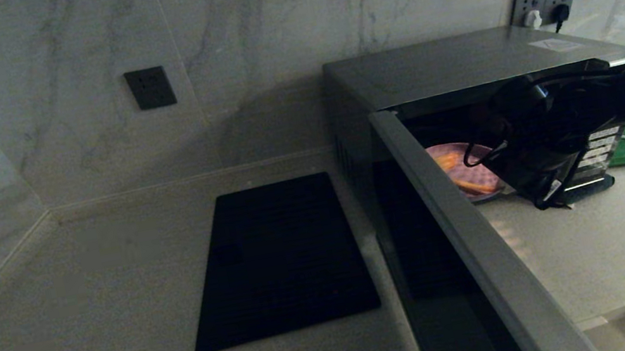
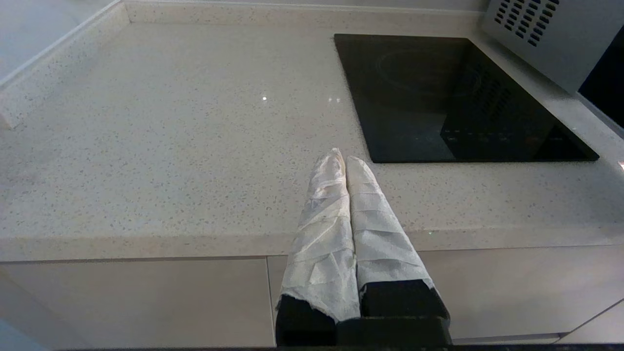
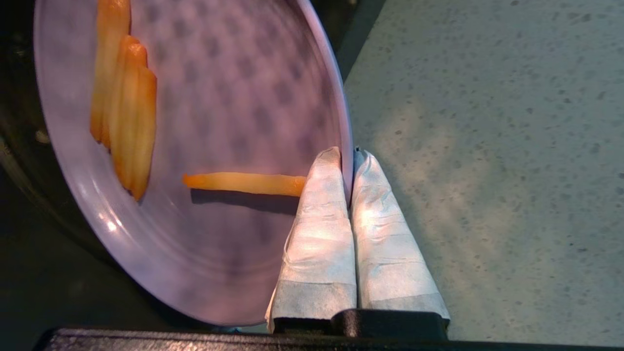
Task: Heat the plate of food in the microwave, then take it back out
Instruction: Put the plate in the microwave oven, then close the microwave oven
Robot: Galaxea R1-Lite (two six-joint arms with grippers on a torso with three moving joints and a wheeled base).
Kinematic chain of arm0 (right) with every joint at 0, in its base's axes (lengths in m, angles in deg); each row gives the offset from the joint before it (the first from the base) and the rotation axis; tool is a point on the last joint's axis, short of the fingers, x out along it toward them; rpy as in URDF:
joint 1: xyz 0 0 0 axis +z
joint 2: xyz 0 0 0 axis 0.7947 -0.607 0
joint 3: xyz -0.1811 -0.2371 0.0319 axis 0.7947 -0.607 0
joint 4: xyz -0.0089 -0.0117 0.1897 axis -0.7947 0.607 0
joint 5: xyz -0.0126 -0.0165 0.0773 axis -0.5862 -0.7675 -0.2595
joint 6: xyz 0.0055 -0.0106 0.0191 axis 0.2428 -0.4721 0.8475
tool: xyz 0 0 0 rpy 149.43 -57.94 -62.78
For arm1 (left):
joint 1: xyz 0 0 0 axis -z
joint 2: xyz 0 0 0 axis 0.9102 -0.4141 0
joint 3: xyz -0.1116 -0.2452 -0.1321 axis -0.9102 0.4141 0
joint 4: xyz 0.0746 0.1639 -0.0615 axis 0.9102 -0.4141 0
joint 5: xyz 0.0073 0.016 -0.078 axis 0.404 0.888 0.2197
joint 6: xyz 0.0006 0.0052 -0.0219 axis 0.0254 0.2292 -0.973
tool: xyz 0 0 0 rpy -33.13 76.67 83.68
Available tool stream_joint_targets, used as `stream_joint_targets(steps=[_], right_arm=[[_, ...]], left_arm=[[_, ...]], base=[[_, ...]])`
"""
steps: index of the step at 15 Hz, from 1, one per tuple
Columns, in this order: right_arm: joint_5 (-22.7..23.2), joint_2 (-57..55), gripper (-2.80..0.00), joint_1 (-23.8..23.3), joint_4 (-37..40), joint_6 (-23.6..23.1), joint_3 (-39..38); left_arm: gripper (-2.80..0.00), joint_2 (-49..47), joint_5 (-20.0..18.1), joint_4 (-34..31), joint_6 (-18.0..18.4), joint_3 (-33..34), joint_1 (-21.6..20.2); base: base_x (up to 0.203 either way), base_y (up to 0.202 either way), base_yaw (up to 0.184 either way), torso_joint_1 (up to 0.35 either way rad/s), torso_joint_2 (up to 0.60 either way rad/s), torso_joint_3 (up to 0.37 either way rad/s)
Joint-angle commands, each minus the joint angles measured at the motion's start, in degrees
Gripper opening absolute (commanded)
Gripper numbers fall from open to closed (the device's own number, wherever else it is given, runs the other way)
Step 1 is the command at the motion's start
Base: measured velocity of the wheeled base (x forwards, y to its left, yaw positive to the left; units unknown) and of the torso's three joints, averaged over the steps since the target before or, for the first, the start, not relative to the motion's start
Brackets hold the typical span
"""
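- Right tool (image 3: 347, 156) is pinching the plate of food (image 3: 204, 146) by its rim at the microwave (image 1: 460, 62) mouth
- Left tool (image 2: 345, 163) is idling, pressed together
- Next: judging by the bench below, keeping the plate level

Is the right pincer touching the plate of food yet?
Touching. In the right wrist view the right pincer is shut on the rim of the plate of food, one finger above and one below.

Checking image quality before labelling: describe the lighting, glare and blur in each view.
Head view: dim, the microwave cavity nearly black, right arm a dark silhouette. Left wrist view: evenly lit, small glints on the countertop. Right wrist view: brightest, the plate of food slightly soft, sheen near its rim.
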Motion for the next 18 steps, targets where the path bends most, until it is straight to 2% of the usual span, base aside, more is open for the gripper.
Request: stream_joint_targets(steps=[1, 6, 7, 15, 18], right_arm=[[0.2, -0.1, -2.8, 0.0, 0.1, 0.3, 0.1], [0.4, -0.2, -2.8, 0.2, 0.1, 0.1, 0.1], [0.4, -0.2, 0.0, 0.5, 0.1, -0.1, 0.1], [-0.1, 2.3, 0.0, 0.5, 0.3, -0.2, -0.4], [-2.2, 7.2, 0.0, 0.4, 0.5, -0.3, -3.7]], left_arm=[[-2.8, 0.0, 0.0, 0.0, -0.1, 0.0, 0.0], [-2.8, 0.0, 0.0, 0.0, -0.1, 0.0, 0.0], [-2.8, 0.0, 0.0, 0.0, -0.1, 0.0, 0.0], [-2.8, 0.0, 0.0, 0.0, -0.1, 0.0, 0.0], [-2.8, 0.0, 0.0, 0.0, -0.1, 0.0, 0.0]], base=[[0.0, 0.0, 0.0, 0.0, 0.0, 0.0], [0.0, 0.0, 0.0, 0.0, 0.0, 0.0], [0.0, 0.0, 0.0, 0.0, 0.0, 0.0], [0.0, 0.0, 0.0, 0.0, 0.0, 0.0], [0.0, 0.0, 0.0, 0.0, 0.0, 0.0]])
